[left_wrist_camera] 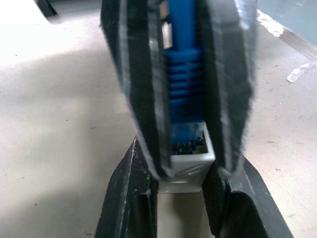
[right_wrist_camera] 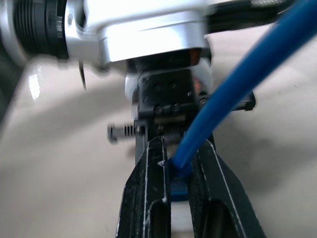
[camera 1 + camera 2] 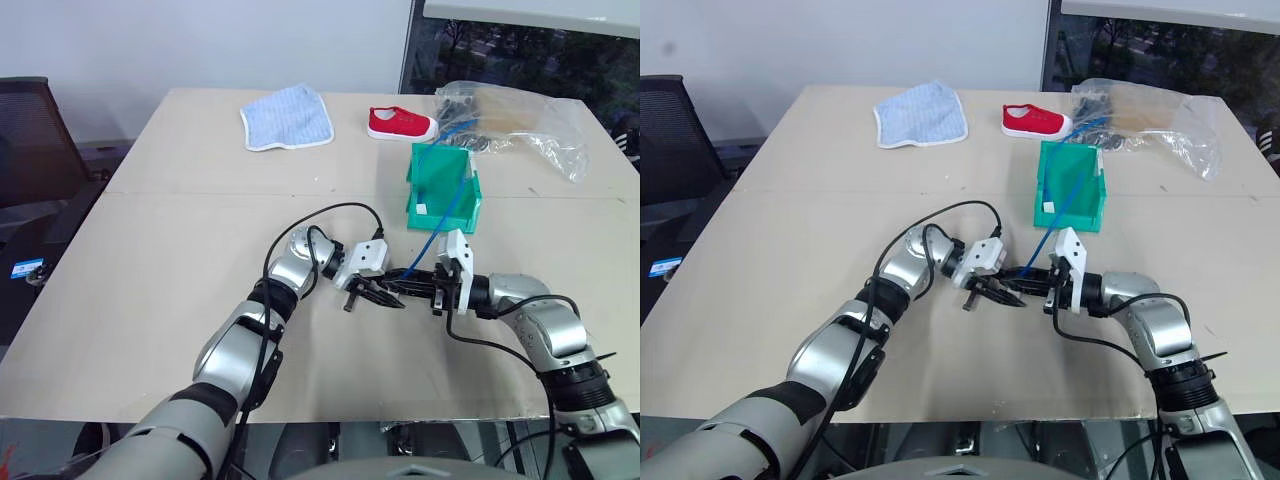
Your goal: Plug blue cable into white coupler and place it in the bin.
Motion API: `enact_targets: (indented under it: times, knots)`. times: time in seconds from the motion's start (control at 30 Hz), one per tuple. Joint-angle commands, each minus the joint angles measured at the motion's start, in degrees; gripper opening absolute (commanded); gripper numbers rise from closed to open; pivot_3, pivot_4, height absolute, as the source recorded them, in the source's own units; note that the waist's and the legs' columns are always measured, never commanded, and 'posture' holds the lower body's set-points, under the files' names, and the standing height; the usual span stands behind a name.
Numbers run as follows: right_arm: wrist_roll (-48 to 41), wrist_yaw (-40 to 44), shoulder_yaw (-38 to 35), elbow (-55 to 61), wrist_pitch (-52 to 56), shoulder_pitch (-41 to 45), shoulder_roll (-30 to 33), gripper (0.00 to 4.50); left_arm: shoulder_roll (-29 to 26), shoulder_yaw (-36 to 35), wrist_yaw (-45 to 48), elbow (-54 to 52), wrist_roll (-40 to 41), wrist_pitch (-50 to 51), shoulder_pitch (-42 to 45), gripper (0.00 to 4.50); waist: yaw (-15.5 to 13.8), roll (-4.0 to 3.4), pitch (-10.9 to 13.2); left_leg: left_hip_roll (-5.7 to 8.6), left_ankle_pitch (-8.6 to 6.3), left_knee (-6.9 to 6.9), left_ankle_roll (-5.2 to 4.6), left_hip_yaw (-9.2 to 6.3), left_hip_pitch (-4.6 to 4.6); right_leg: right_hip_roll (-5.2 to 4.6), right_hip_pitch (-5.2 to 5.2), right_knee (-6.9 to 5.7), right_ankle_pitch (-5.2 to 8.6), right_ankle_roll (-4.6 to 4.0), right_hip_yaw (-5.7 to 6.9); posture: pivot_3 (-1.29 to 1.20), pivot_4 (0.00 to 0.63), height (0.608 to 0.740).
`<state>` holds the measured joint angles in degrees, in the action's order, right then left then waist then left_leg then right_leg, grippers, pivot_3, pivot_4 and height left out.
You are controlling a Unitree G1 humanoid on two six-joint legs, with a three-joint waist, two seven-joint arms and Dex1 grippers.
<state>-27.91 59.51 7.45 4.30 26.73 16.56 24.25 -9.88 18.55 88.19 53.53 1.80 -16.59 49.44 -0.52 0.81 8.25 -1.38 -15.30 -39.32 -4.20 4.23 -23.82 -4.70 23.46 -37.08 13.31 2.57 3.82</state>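
On the tabletop (image 3: 180,260) we see the green bin (image 3: 444,190) standing beyond both arms. The blue cable (image 3: 440,225) arcs from it down to the right gripper (image 3: 425,288), which pinches its ribbed boot. From the head the white coupler is hidden; the left wrist shows the left gripper (image 1: 185,171) clamping the coupler (image 1: 187,166), plug entering it
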Motion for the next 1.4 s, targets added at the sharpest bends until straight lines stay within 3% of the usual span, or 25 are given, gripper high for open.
enact_targets:
  times: [0.03,0.3,0.47,0.6,0.77,1.0,1.03,1.27,1.4]
  knots:
    - [-3.5,3.3,0.0,3.9,0.2,1.7,-0.1,0.0,0.6,-0.9,-0.6,-0.9,0.6,1.7,-0.1,0.61,-0.1,-0.01,0.0,0.0,0.0,0.0,0.0,0.0,-0.01,0.0,0.0,0.0,0.0,0.0,0.0,0.0,0.15,0.74]
    - [-1.6,0.9,-0.6,3.5,1.2,3.0,1.5,0.0,-1.4,-3.5,-7.1,-9.6,1.8,6.0,-3.2,4.31,-0.1,-0.04,0.1,0.05,0.0,-0.01,-0.01,-0.01,-0.02,-0.04,0.0,0.01,0.0,0.01,-0.01,0.0,0.15,0.74]
    - [-9.9,-2.9,-7.0,7.6,13.2,6.9,4.7,0.0,-5.3,-9.0,-13.0,-36.2,10.1,24.4,-10.6,4.42,0.1,-0.1,0.4,0.01,0.02,0.01,0.03,-0.02,-0.06,-0.21,0.09,-0.12,0.0,0.01,-0.02,0.0,0.15,0.74]
    - [-12.3,-4.0,-11.0,3.7,21.0,15.7,10.9,0.0,-7.3,-12.9,-26.7,-57.8,12.7,44.8,-13.7,4.42,-0.2,-0.18,0.4,0.04,0.03,0.03,0.06,-0.08,-0.07,-0.31,0.07,-0.11,0.0,0.01,-0.06,0.0,0.15,0.74]
    - [-3.3,-5.7,-7.6,-18.6,19.0,33.9,12.8,0.0,-2.1,-15.0,-46.0,-72.3,13.0,65.6,-12.5,4.42,-0.3,-0.19,0.5,0.17,0.01,0.01,0.0,-0.03,0.0,-0.28,-0.03,-0.05,-0.01,0.02,-0.02,0.0,0.15,0.74]
    - [11.3,-6.3,-2.3,-53.2,3.7,51.0,8.1,0.0,-0.5,-12.2,-55.7,-77.5,13.3,74.6,-11.0,4.42,-0.1,-0.2,0.5,0.1,0.18,0.18,0.29,0.07,-0.03,-0.08,0.08,-0.02,0.0,0.02,-0.07,0.0,0.15,0.74]
    - [13.0,-7.3,-2.3,-57.2,0.8,52.8,7.4,0.85,-0.4,-12.2,-56.3,-77.7,13.8,75.0,-10.9,4.5,-0.1,-0.24,0.5,0.09,0.22,0.23,0.35,0.07,-0.03,-0.08,0.09,0.02,0.0,0.02,-0.06,0.0,0.15,0.74]
    - [18.1,-20.7,-7.3,-70.7,-13.9,59.2,7.4,4.27,-1.4,-12.2,-58.6,-77.7,15.2,74.3,-11.0,4.5,-0.2,-0.43,0.7,0.11,0.23,0.31,0.39,0.16,-0.13,-0.19,0.11,0.24,0.0,0.03,-0.06,0.0,0.15,0.74]
    - [19.5,-17.2,-8.1,-68.0,-15.1,56.6,10.6,4.45,-3.1,-12.2,-58.3,-78.8,15.3,71.1,-11.8,4.5,-0.2,-0.45,0.7,0.11,0.25,0.3,0.42,0.17,-0.12,-0.2,0.11,0.23,0.0,0.04,-0.05,0.0,0.15,0.74]
